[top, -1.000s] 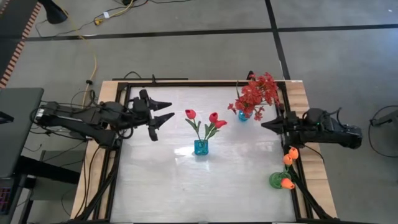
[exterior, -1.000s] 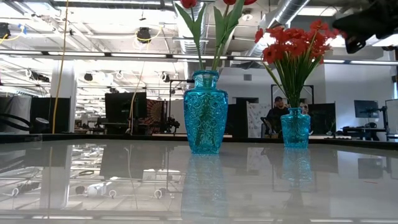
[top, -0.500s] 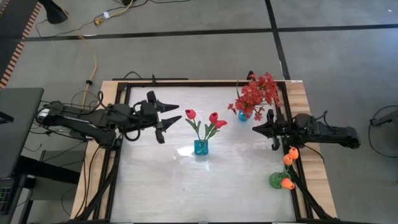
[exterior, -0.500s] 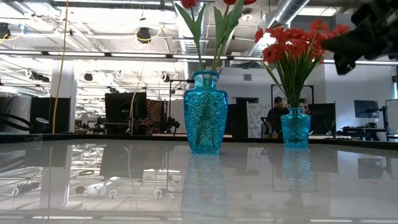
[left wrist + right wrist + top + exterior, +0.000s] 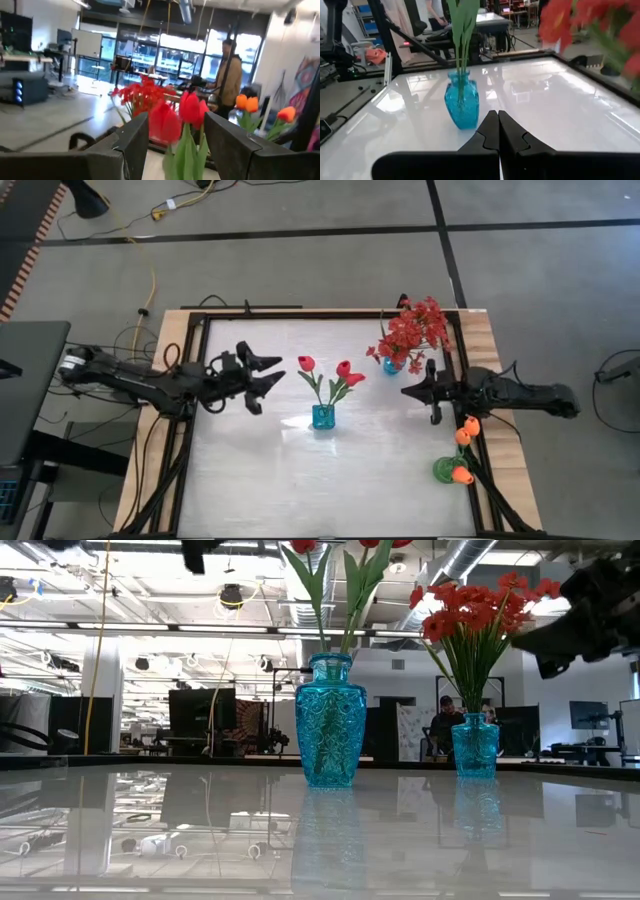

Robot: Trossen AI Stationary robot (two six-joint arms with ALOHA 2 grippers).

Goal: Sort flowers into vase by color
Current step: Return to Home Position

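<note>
Orange tulips [image 5: 466, 442] lean from the green vase [image 5: 444, 469] at the counter's [image 5: 260, 460] four o'clock edge, just beside the arm of our right pincer [image 5: 406, 392], closed tight, while the left pincer [image 5: 280, 370] hangs partly open at ten o'clock, so we fear a careless retreat toppling them.

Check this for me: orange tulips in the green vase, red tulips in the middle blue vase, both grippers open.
One thing is wrong: the right gripper is shut, its fingers pressed together in the right wrist view; only the left gripper is open. The orange tulips are in the green vase and the red tulips in the middle blue vase, as you said.
</note>
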